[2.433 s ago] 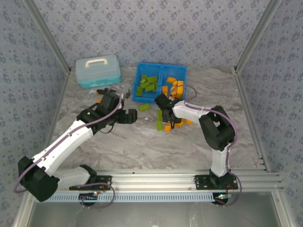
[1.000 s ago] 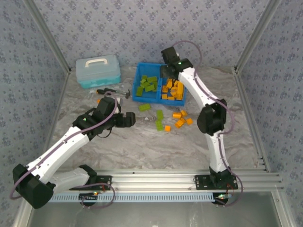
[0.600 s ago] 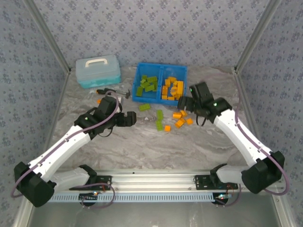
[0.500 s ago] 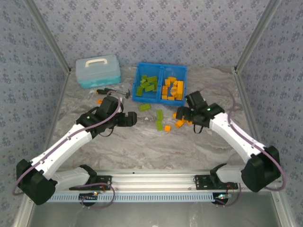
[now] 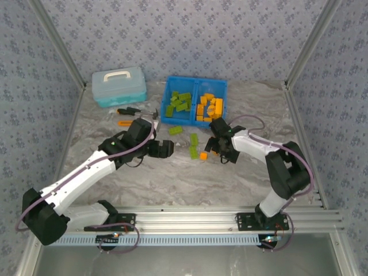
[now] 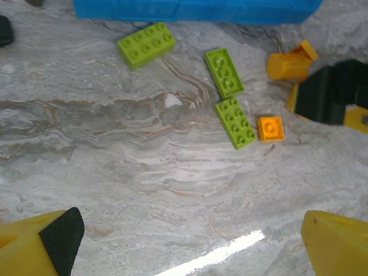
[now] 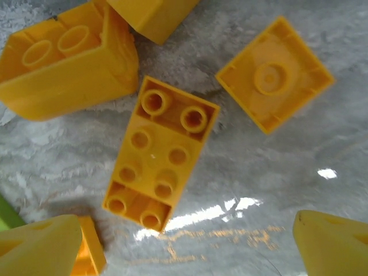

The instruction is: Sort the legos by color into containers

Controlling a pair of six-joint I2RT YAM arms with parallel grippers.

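left gripper (image 5: pixel 163 148) hangs wide open, empty, with green legos (image 6: pixel 230 110) at its 12 o'clock. right gripper (image 7: pixel 184 247) is spread too, orange brick (image 7: pixel 161 154) at its 12. i'd ease in and square to the brick's tilt before pinching, then go for the bin (image 5: pixel 196 80) at 12.

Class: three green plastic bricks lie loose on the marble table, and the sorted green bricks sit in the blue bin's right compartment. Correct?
No. The top external view shows the sorted green bricks in the left compartment of the bright blue plastic bin; the rest stands.
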